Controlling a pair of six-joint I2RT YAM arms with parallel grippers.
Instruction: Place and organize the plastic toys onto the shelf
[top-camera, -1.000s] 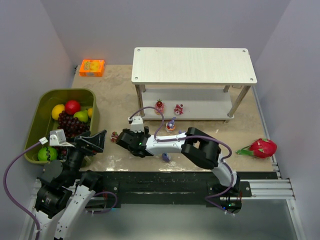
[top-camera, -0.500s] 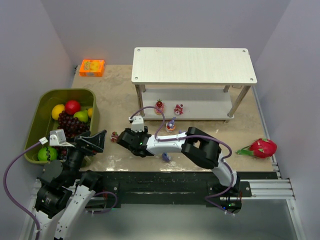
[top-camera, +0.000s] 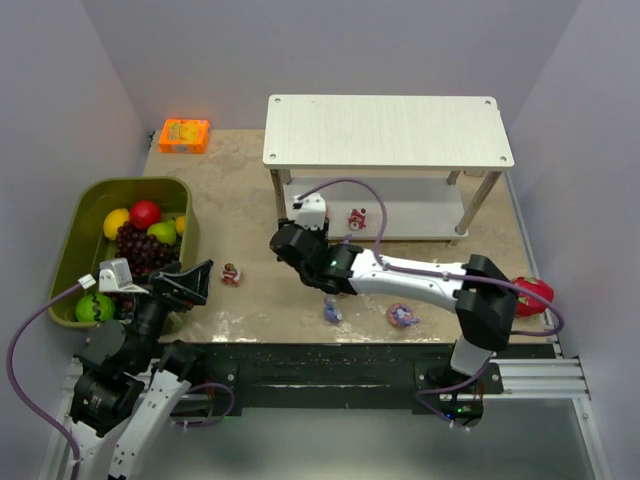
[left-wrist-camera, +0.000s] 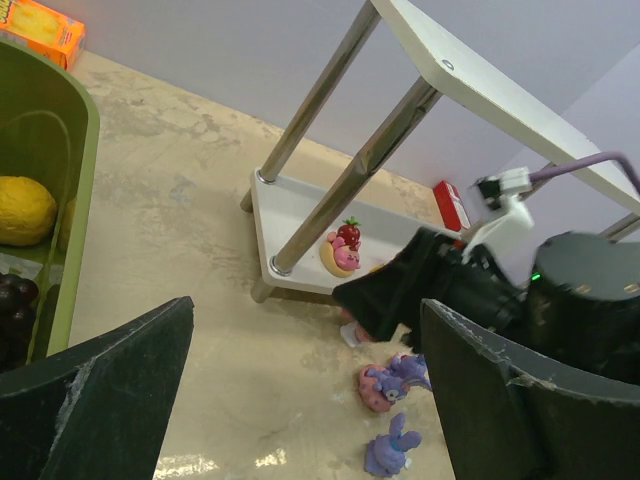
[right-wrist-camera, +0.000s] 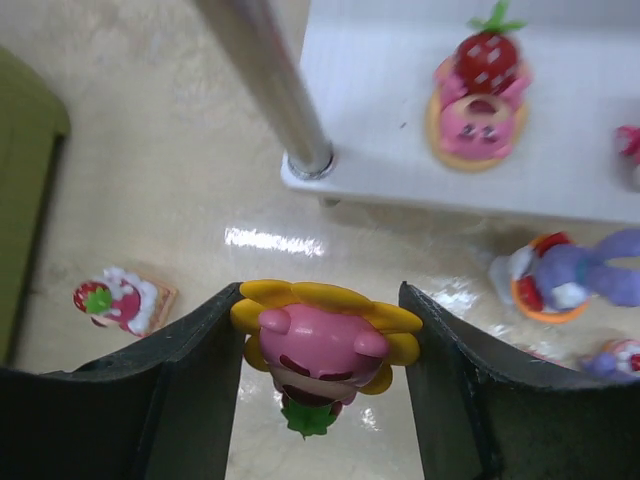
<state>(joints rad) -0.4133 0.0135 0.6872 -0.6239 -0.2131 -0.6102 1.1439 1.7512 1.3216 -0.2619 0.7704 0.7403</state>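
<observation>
My right gripper (right-wrist-camera: 321, 305) is shut on a pink figure with a yellow petal ring (right-wrist-camera: 322, 343), held above the table just in front of the shelf's (top-camera: 385, 131) front-left leg (right-wrist-camera: 268, 85). From above, that gripper (top-camera: 284, 241) sits by the lower board's left end. A strawberry donut toy (right-wrist-camera: 480, 95) stands on the lower board (right-wrist-camera: 400, 160), and a red-pink one (top-camera: 357, 217) stands further right. On the table lie a small cake toy (top-camera: 231, 273), a purple bunny (top-camera: 331, 311) and a bunny on a pink donut (top-camera: 402, 316). My left gripper (top-camera: 186, 283) is open and empty beside the bin.
An olive-green bin (top-camera: 85, 240) with fruit stands at the left. An orange box (top-camera: 184, 135) lies at the back left. A dragon fruit (top-camera: 537, 292) sits at the right edge, partly behind my right arm. Another bunny on an orange base (right-wrist-camera: 568, 276) stands near the lower board.
My right gripper closed on the pink and yellow figure and swung right and back, from the table's left-middle to the shelf's front-left leg. The left arm has stayed still.
</observation>
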